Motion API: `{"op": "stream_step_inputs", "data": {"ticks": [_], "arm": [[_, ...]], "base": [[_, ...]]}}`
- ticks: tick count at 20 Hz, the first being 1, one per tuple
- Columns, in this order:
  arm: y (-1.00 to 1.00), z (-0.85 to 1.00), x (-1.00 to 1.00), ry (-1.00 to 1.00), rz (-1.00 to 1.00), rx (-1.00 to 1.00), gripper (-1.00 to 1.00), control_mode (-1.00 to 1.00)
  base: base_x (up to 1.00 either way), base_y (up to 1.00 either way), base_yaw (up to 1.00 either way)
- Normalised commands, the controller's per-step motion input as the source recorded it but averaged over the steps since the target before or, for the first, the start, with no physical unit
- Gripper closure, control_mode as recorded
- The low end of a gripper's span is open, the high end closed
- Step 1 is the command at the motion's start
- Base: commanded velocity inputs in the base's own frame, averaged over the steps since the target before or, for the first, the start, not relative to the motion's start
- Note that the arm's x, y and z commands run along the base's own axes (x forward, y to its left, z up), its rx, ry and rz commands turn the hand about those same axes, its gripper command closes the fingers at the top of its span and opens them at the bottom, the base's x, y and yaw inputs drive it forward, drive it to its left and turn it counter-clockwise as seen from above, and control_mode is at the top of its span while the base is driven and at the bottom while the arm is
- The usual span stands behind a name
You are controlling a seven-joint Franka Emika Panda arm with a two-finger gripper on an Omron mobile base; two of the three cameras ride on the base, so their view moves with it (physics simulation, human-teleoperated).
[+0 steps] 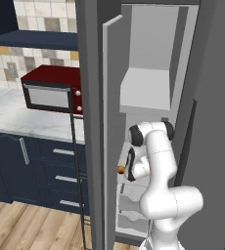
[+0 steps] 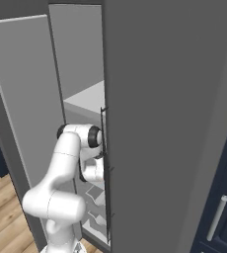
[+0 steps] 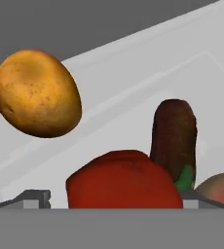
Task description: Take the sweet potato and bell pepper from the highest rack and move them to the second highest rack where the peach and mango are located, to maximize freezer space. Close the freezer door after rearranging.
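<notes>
Room: a kitchen with a wood floor [image 1: 31, 227], dark blue drawers [image 1: 60, 176] and a pale stone counter [image 1: 21, 117].
On the counter: a dark red box microwave [image 1: 53, 89] with a grey door sits under a dark blue shelf [image 1: 33, 40] and a tiled wall [image 1: 36, 14].
Freezer: a tall grey freezer [image 1: 153, 93] stands beside the counter, and its flat grey door [image 1: 112, 122] is swung open.
Arm: the white robot arm [image 1: 158, 171] bends in at the open front of the freezer.
Rack: a flat pale grey rack [image 3: 148, 68] tilts across the hand view.
In the rack: a round golden-brown mango [image 3: 37, 93] is up on the left. A shiny red bell pepper [image 3: 126, 181] with a green stem is very close at the bottom. A long dark reddish-brown sweet potato [image 3: 175, 133] stands up just behind the pepper. A pinkish round peach [image 3: 220, 189] peeks in at the right corner.
Gripper: its tips are hidden behind the pepper, so I cannot tell if they are spread or pinching.
</notes>
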Motion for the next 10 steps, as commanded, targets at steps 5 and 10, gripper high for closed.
{"op": "stream_step_inputs", "data": {"ticks": [5, 10], "arm": [[0.0, 0.01, 0.02, -0.06, 0.0, 0.0, -1.0, -1.0], [0.14, 0.0, 0.35, 0.02, 0.0, 0.0, -1.0, -1.0]], "base": [[0.0, 0.0, 0.0], [0.0, 0.0, 0.0]]}}
